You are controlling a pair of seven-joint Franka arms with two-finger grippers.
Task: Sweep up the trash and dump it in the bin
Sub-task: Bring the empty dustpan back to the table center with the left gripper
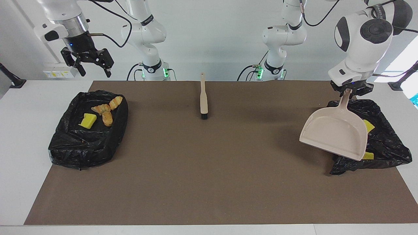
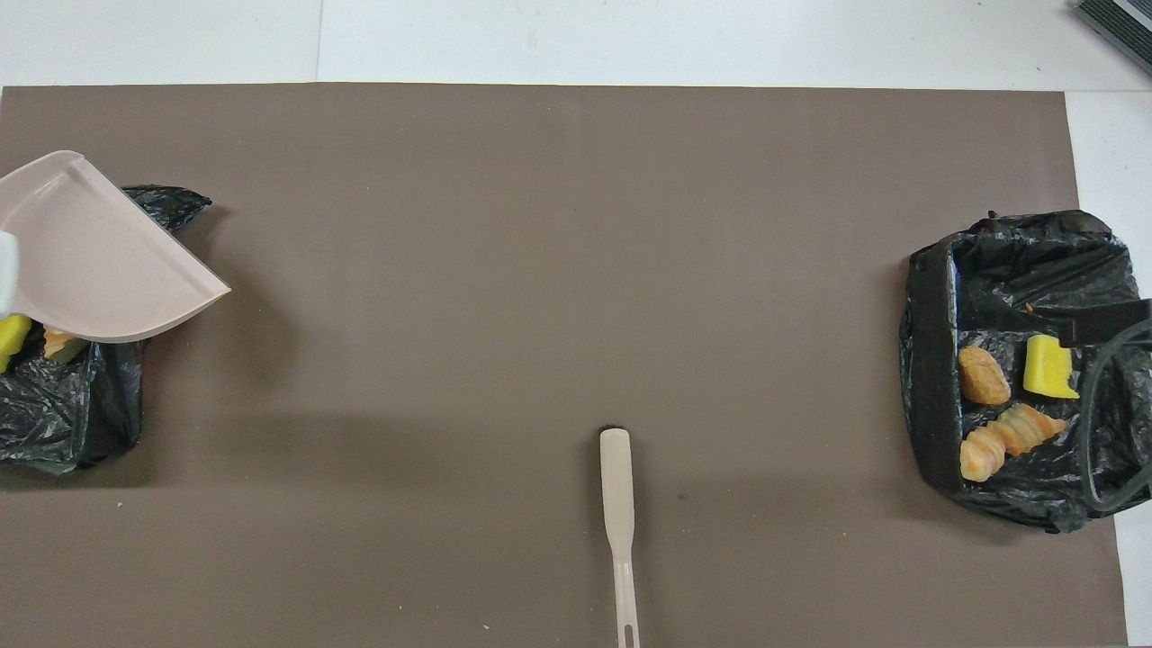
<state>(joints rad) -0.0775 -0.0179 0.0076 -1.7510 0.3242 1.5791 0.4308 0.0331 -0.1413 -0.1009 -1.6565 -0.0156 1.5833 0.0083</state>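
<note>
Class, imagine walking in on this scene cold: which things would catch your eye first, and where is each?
First, the beige dustpan, held by its handle in the left gripper over the black-lined bin at the left arm's end. Next, the bin at the right arm's end, holding yellow and orange-brown trash. A brush lies mid-table, near the robots.

The dustpan (image 1: pixel 333 135) looks like smooth beige plastic with a dull sheen, and the brush (image 1: pixel 203 97) has a matching pale, smooth handle tipped with black bristles. Both bins (image 1: pixel 88 147) (image 1: pixel 385 153) are lined with crinkled, glossy black plastic film holding porous yellow sponge chunks (image 1: pixel 87 121) and ridged, bread-like pieces (image 1: pixel 107 117). The brown mat (image 1: pixel 209 169) is matt and even, like paper, on a smooth white table (image 1: pixel 19 130).
</note>
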